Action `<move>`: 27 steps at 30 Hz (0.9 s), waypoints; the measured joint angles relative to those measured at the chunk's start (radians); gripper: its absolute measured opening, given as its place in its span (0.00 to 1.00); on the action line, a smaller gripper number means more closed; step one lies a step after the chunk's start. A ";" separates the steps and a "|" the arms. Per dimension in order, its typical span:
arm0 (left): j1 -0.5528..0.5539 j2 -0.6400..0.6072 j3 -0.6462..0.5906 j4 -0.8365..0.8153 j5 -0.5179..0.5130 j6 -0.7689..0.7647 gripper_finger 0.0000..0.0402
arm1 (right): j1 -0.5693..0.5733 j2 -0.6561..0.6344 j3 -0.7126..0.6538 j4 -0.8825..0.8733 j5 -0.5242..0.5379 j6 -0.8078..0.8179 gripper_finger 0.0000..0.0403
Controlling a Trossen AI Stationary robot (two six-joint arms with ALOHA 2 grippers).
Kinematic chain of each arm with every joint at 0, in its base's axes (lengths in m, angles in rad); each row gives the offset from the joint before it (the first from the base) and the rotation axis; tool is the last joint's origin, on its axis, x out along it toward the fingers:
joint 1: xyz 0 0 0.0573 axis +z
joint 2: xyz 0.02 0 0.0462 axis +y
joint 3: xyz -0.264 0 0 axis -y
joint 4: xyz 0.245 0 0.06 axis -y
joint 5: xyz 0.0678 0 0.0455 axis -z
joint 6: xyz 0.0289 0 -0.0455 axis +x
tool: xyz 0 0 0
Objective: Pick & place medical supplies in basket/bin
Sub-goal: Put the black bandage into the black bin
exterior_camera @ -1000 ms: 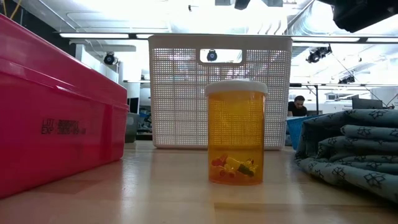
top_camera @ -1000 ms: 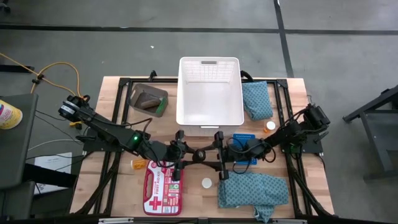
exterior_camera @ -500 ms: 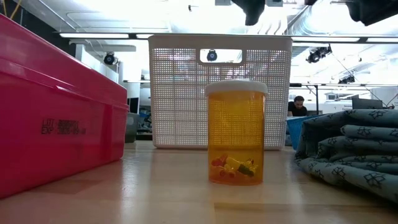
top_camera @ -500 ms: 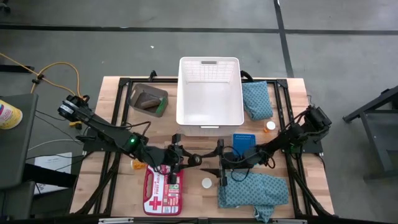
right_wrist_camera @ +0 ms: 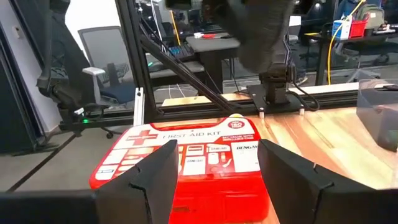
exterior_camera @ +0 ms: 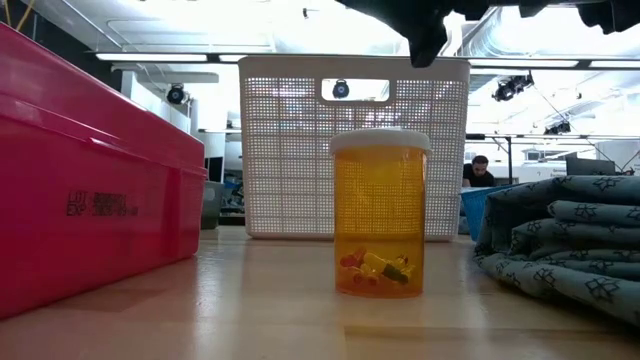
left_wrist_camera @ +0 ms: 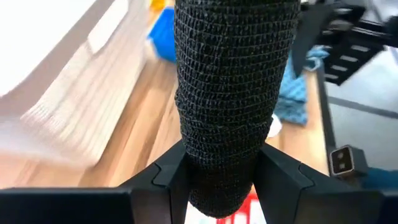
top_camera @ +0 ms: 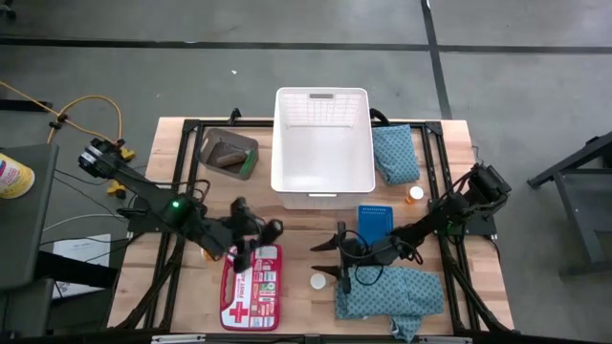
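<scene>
My left gripper [top_camera: 260, 231] hangs over the far end of the red first aid kit [top_camera: 251, 287], shut on a black roll [left_wrist_camera: 230, 99]. My right gripper [top_camera: 328, 262] is open above the table, just beyond an orange bottle with a white cap [exterior_camera: 380, 215]. In its wrist view [right_wrist_camera: 214, 180] nothing lies between its fingers. The white basket [top_camera: 323, 172] stands at the far middle, with the dark grey bin [top_camera: 228, 153] to its left. One teal cloth [top_camera: 394, 153] lies right of the basket and another [top_camera: 387, 291] at the near right. My left gripper pinches the black roll between its two fingers, which sit on opposite sides of one end [left_wrist_camera: 217, 180]. The rest of the roll juts out ahead of the fingers. It is lifted clear of the table and the kit.
A flat blue tray [top_camera: 376, 222] lies between the basket and the near cloth. Small orange bottles sit at the right [top_camera: 414, 194] and left [top_camera: 212, 252]. The bin holds a brown roll and a green piece. Black frame rails run along both table sides.
The two grippers stood close together at the table's middle and have drawn apart. My left gripper has moved toward the table's left edge, carrying the black roll. My right gripper has moved toward the near edge, over the capped bottle.
</scene>
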 joint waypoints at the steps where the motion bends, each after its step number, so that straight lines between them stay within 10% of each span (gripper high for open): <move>1: 0.000 -0.016 0.000 -0.034 -0.011 -0.034 0.35 | 0.000 0.000 0.000 -0.001 0.000 0.000 0.51; 13: 0.081 -0.226 0.000 -0.297 -0.156 -0.193 0.35 | 0.000 0.000 0.000 -0.001 0.000 -0.002 0.51; 27: 0.625 -0.243 0.000 -0.526 -0.146 -0.162 0.35 | 0.000 0.000 0.000 -0.001 -0.001 -0.001 0.51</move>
